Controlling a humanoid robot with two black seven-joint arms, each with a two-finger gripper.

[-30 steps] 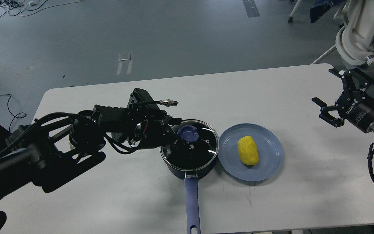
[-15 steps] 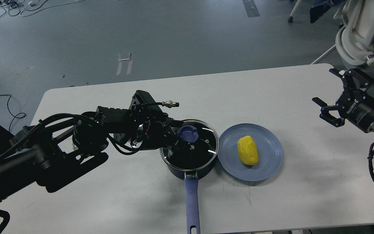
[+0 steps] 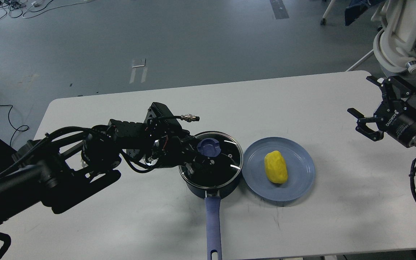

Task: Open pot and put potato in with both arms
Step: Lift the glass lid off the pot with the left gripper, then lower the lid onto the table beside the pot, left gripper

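The pot [image 3: 211, 169] is sitting near the middle of the white table [image 3: 302, 108], its long blue-purple handle [image 3: 213, 224] pointing back toward me. The glass lid [image 3: 213, 162] is lying on its rim, so the pot is closed; through the glass I am seeing only the black inside and nothing resting there. My left gripper [image 3: 195, 155] is reaching in from the left at the blue knob [image 3: 208, 147] on the lid. It is showing dark against the dark pot, and I cannot tell whether its fingers are apart, together or clamped on the knob.

Just to the right of the pot, with rims almost touching, a flat blue plate [image 3: 296, 180] is lying on the table. The potato [image 3: 276, 167] is resting in it, a little left of its middle, yellow and lumpy, alone on the plate.

My right gripper [image 3: 365, 112] is hanging above the far right edge of the table, well apart from plate and pot. Its fingers are spread wide and holding nothing.
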